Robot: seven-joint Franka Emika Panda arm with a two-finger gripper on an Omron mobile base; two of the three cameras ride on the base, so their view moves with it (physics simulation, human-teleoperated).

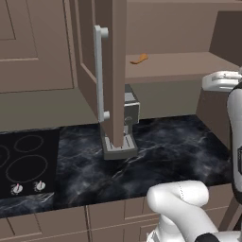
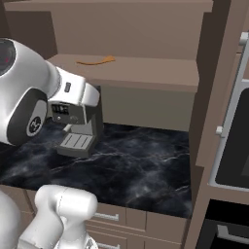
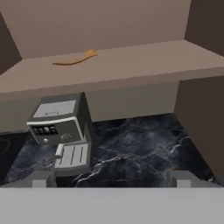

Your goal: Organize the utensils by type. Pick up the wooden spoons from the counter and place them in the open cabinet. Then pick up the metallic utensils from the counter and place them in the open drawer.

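The tabletop is glossy black, veined with thin grey-white marble streaks. The cabinet is a flat taupe grey-brown, door and shelf alike, and its long bar handle is pale silver. On the shelf lies one wooden spoon, orange-brown. The coffee machine is dark grey with a lighter grey top plate, a light grey ribbed drip tray and a black panel with small white marks. The cooktop is black with thin grey ring outlines and two silver knobs. The lower cabinet fronts are the same taupe, with silver handles.
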